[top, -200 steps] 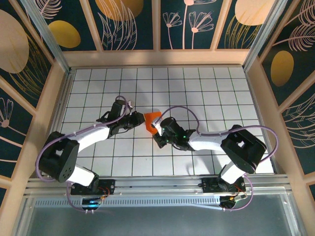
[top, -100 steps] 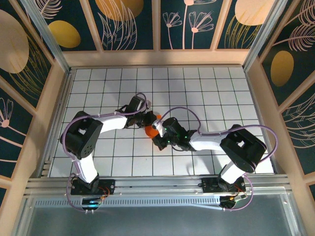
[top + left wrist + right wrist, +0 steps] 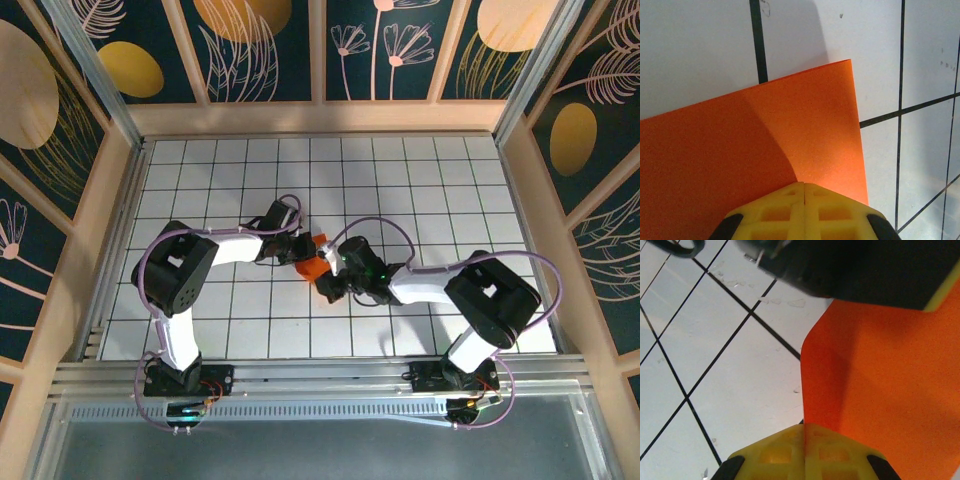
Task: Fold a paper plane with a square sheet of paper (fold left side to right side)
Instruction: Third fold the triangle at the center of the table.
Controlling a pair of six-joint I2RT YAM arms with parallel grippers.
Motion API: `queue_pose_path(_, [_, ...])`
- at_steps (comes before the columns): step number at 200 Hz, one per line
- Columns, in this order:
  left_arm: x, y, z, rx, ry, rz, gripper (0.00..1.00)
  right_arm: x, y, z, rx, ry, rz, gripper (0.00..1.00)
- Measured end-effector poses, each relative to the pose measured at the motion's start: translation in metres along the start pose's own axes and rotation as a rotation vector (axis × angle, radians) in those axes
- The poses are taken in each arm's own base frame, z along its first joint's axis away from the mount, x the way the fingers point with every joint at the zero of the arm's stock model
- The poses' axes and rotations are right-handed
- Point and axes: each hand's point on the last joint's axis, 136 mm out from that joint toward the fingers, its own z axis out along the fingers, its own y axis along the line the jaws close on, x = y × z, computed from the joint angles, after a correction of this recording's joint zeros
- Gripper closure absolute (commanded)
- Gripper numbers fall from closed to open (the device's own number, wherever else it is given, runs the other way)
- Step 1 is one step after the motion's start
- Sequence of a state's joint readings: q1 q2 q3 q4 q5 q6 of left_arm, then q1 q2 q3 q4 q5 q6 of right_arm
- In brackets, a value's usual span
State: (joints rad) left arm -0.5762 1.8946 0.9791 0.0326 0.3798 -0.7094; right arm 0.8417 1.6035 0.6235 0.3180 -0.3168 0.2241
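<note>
The left hand point(image 3: 804, 186) has its yellow fingers pressed together with no gap, nipping one edge of the paper point(image 3: 765, 150). From that pinch the orange sheet spreads forward and across the left of the wrist view. One corner reaches ahead and a little to the right of the fingertips. A soft bend runs through the sheet, leaving one part shaded. The paper seems to be held off the bench point(image 3: 920, 60), since a shadow falls on the white tiles just past its far edge.

The right hand point(image 3: 804, 427) is clamped tight too, its fingers meeting on another edge of the paper. The sheet rises ahead of this hand and to the right, curling where it leaves the grip. Straight ahead of it, against the sheet's far side, is the dark body of the left hand.

From above, the two hands meet nearly tip to tip over the middle of the bench, with the paper a small orange patch between them.
</note>
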Motion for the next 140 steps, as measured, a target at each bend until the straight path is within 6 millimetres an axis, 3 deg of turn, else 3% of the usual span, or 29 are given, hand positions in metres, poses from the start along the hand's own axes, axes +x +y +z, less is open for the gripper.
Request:
queue_pose_path(74, [-0.003, -0.002, 0.002, -0.010, -0.010, 0.037, 1.00, 0.002, -0.022, 0.001, 0.058, 0.032, 0.067, 1.00])
queue_pose_path(140, [-0.004, -0.003, 0.003, -0.015, -0.012, 0.051, 1.00, -0.009, -0.038, -0.002, 0.119, 0.020, 0.089, 1.00])
